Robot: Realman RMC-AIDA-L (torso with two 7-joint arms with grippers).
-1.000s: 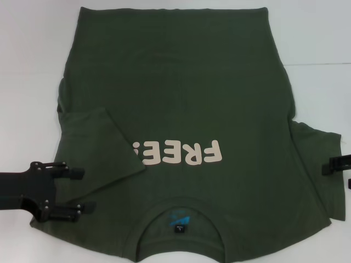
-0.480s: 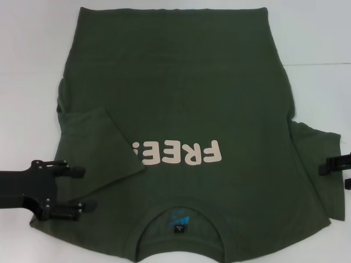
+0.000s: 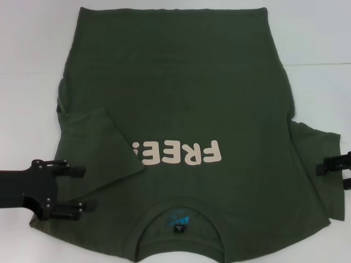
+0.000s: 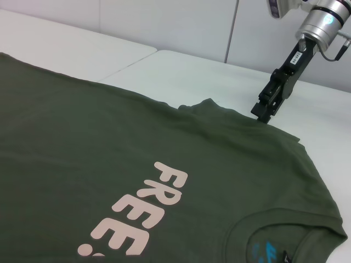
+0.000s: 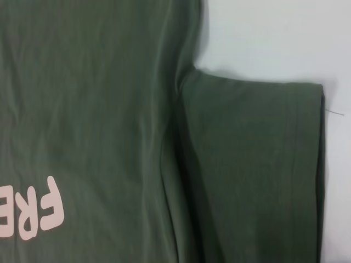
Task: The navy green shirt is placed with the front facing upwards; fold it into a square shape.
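The navy green shirt lies flat on the white table, front up, with its collar at the near edge and the cream "FREE!" print reading upside down. Its left sleeve is folded inward over the chest. The right sleeve still lies spread out to the side. My left gripper is open over the near left shoulder, with nothing between its fingers. My right gripper is at the right edge, open, over the outer end of the right sleeve. The left wrist view shows the right gripper just above that sleeve.
The white table shows bare on the left, on the right and beyond the hem. A seam between table panels runs at the far right. A pale wall stands behind the table.
The right gripper has crept a little inward over the right sleeve. The left gripper and the shirt have stayed put.
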